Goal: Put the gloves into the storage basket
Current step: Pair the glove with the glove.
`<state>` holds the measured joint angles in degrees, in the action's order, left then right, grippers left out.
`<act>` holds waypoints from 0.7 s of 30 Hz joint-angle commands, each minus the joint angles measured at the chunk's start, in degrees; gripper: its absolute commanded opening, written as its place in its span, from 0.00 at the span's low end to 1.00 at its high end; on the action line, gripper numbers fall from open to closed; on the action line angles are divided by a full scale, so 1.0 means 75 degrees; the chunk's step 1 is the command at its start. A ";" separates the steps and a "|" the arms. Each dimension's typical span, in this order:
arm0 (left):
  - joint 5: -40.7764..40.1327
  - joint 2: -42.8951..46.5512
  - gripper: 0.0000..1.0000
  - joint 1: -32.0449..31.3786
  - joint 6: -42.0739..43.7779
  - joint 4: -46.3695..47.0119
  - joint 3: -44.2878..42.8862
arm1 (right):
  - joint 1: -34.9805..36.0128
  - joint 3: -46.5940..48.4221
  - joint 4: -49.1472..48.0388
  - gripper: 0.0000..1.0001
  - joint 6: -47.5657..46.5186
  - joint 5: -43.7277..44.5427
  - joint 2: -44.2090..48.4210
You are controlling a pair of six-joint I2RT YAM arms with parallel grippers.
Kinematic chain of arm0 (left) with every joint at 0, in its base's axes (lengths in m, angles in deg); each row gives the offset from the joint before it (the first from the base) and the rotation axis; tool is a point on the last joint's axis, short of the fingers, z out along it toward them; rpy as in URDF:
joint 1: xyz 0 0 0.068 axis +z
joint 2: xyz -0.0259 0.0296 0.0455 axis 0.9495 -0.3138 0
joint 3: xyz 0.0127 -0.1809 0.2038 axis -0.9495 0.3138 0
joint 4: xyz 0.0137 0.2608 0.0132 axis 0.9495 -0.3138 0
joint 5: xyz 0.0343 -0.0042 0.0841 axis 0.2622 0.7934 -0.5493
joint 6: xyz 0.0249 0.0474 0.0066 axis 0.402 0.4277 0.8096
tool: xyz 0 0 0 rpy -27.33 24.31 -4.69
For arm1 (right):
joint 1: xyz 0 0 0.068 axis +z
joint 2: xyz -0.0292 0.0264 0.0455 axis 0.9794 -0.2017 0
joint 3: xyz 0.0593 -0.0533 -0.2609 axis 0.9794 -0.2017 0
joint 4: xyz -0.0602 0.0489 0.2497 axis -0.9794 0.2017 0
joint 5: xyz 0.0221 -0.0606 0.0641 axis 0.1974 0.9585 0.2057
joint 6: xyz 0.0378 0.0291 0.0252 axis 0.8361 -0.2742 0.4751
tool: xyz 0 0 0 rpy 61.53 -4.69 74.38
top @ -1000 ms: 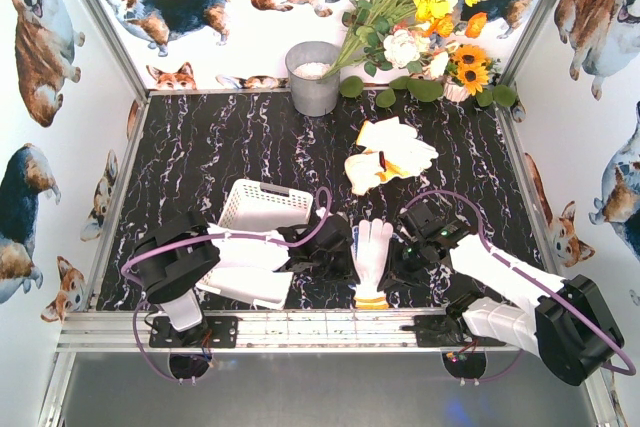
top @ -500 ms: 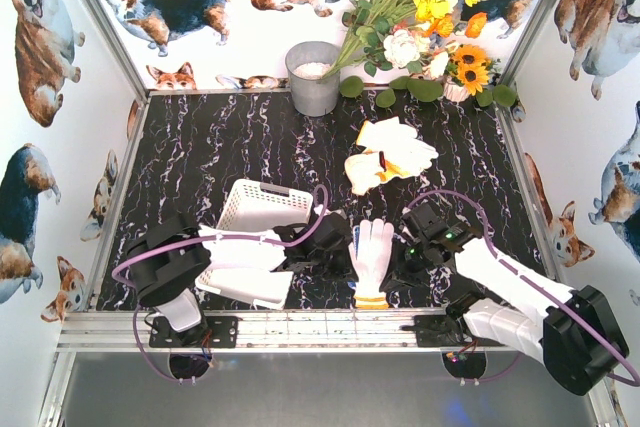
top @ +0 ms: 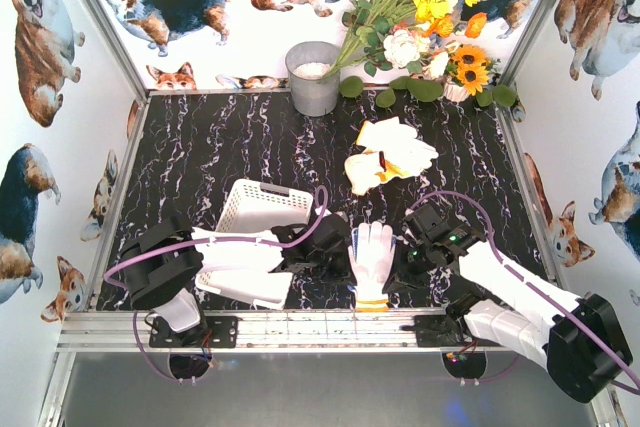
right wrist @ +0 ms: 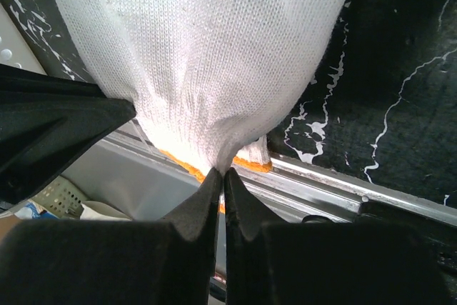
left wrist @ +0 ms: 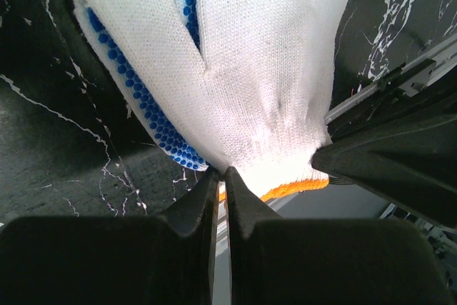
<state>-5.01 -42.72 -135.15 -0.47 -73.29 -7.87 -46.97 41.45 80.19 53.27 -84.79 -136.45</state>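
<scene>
— So, where does the nearest white knit glove (top: 374,259) lie?

— Flat on the black marbled table (top: 220,147), by the front rail (top: 320,332), its orange cuff (top: 371,300) toward the arms, fingers pointing away. It sits directly between both tools. The left tool (top: 343,265) touches its left edge and the right tool (top: 403,267) its right edge, both low down near the cuff.

— How wide is the left one?

— Barely a slit. From its wrist, the two black wedge-shaped fingertips (left wrist: 203,194) meet on the glove's edge just above the orange trim, nipping the knit.

— And the right?

— Equally narrow. The fabric gathers into a pucker running straight into its closed tips, so it grips the cuff end too.

— What about the material?

— Soft, finely ribbed white knit. Rows of small blue grip dots (left wrist: 153,123) show on the layer beneath, along the left side. The orange band is a stitched hem. The tool fingers are matte black, smooth and hard-looking.

— Farther out?

— Left of the glove, past the left tool, stands the shallow white plastic lattice basket (top: 262,205), rounded at the corners, with the left arm (top: 165,269) lying across it; I cannot tell what it holds. Beyond, right of centre and well apart from both tools, is a loose pile of cream gloves (top: 390,155) with yellow trim. Against the far wall are a grey metal bucket (top: 313,79) and a bouquet of yellow and white flowers (top: 415,7).
</scene>
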 commanded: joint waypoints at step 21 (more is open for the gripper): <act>0.0278 -0.0792 0.00 -0.0037 0.0813 -0.0827 -0.0387 | 0.0113 -0.0356 -0.0663 0.01 -0.0192 0.0279 -0.0921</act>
<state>-2.91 -47.40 -135.17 3.48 -76.44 -9.73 -46.57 39.48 77.00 52.66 -84.70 -142.66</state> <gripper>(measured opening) 0.005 0.046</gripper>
